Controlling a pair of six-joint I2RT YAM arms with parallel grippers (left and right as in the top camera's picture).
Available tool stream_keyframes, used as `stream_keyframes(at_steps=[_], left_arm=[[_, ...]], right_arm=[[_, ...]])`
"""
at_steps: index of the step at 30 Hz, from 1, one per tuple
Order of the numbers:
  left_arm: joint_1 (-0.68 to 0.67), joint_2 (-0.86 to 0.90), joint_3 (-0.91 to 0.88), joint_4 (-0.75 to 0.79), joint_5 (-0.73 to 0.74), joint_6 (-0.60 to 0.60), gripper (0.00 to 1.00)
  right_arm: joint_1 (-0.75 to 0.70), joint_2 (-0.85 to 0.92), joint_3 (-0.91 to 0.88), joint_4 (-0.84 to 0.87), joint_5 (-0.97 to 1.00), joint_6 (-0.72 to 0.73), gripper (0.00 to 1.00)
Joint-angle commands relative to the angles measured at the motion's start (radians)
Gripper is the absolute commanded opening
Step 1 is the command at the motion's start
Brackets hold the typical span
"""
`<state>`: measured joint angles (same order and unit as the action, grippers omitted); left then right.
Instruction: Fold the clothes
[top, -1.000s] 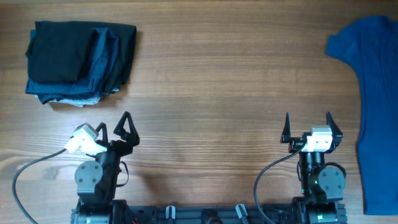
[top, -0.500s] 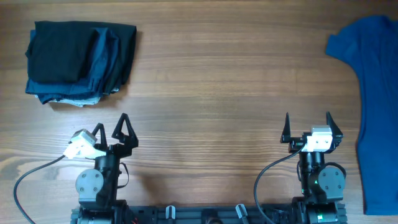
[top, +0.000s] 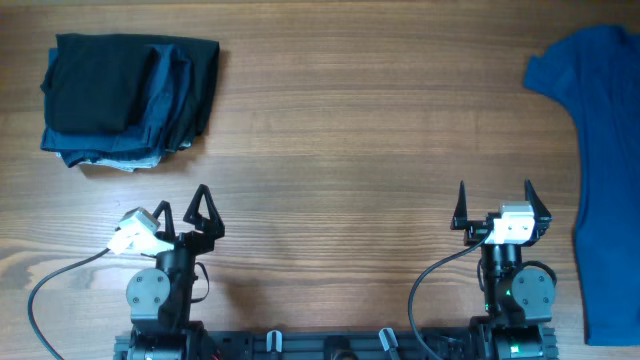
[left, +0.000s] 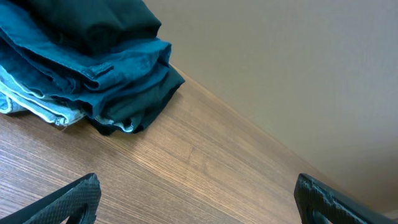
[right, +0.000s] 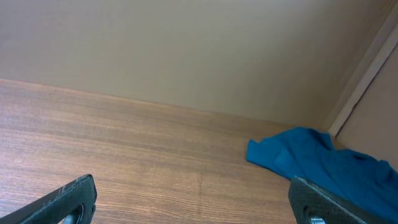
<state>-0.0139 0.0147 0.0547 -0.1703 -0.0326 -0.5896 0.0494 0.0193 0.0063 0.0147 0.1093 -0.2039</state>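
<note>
Since a second ago, only the left arm has shifted. It has drawn back a touch toward the bottom edge of the overhead view, while the right arm and the garments lie as they were. I see the left fingers (top: 204, 208) spread wide apart over bare wood at lower left, holding nothing. The right fingers (top: 462, 210) at lower right are just as wide and also hold nothing.

The stack of folded clothes (top: 125, 100) sits on the table (top: 350, 130) at upper left, well apart from both arms. A black garment (top: 95, 85) lies on top, dark teal-blue layers show under it, and a pale denim edge shows at the bottom in my left wrist view. The bright blue shirt (top: 605, 170) lies unfolded along the right edge, one sleeve pointing left and part of it out of frame.
</note>
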Motion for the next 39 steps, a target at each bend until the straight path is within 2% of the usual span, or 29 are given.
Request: stream_keyframes(at_steps=[1, 3, 6, 14, 39], left_arm=[[-0.002, -0.012, -0.011, 0.022, -0.01, 0.038, 1.0], [-0.002, -0.012, -0.021, 0.045, -0.009, 0.123, 1.0], [-0.002, -0.012, -0.032, 0.063, 0.065, 0.394, 1.0], [-0.019, -0.012, -0.032, 0.067, 0.111, 0.745, 1.0], [-0.035, -0.012, -0.032, 0.067, 0.11, 0.769, 1.0]], right_arm=[[-0.005, -0.005, -0.001, 0.003, 0.0, -0.006, 1.0], [-0.005, -0.005, -0.001, 0.003, 0.0, -0.006, 1.0], [-0.005, -0.005, -0.001, 0.003, 0.0, -0.006, 1.0], [-0.005, -0.005, -0.001, 0.003, 0.0, -0.006, 1.0], [-0.005, -0.005, -0.001, 0.003, 0.0, -0.006, 1.0]])
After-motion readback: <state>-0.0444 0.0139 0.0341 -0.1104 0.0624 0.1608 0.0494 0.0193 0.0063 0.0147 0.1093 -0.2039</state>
